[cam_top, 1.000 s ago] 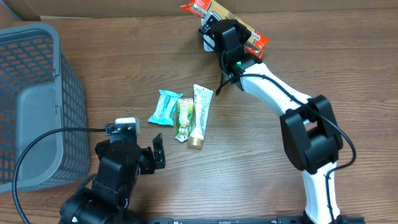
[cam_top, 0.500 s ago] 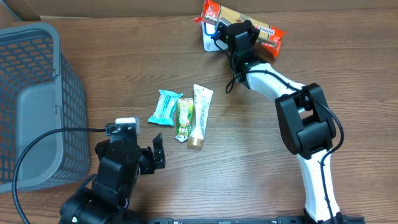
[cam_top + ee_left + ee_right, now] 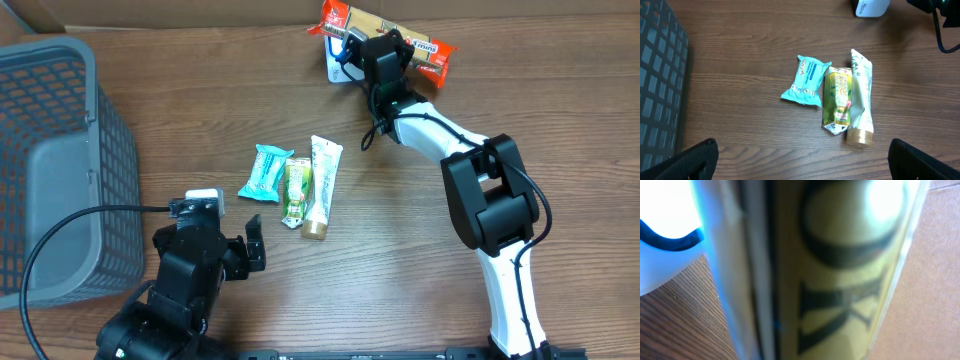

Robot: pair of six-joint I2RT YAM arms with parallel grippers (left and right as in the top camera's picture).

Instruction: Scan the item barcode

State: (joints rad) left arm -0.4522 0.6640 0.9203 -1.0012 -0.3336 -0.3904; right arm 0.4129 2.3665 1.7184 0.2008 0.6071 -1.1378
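Observation:
The item, a long red-and-yellow snack packet point(image 3: 432, 52), is held above the table's far edge with my right gripper point(image 3: 383, 47) shut on its middle. It hangs just over the white barcode scanner point(image 3: 337, 68). In the right wrist view the packet point(image 3: 840, 270) fills the frame as a yellow blur with dark letters. It hides the fingers there, and the scanner point(image 3: 662, 225) glows white at the top left. My left gripper point(image 3: 802, 167) is open near the front left, over bare wood, with nothing between its fingers.
A teal packet point(image 3: 266, 171), a green packet point(image 3: 296, 190) and a white tube with a gold cap point(image 3: 321, 186) lie side by side mid-table. A grey mesh basket point(image 3: 50, 170) stands at the left. A black cable point(image 3: 368, 125) hangs from the right arm.
My right gripper has swung the snack packet to the right and turned it more level over the scanner, then eased slightly left. The left arm has not moved.

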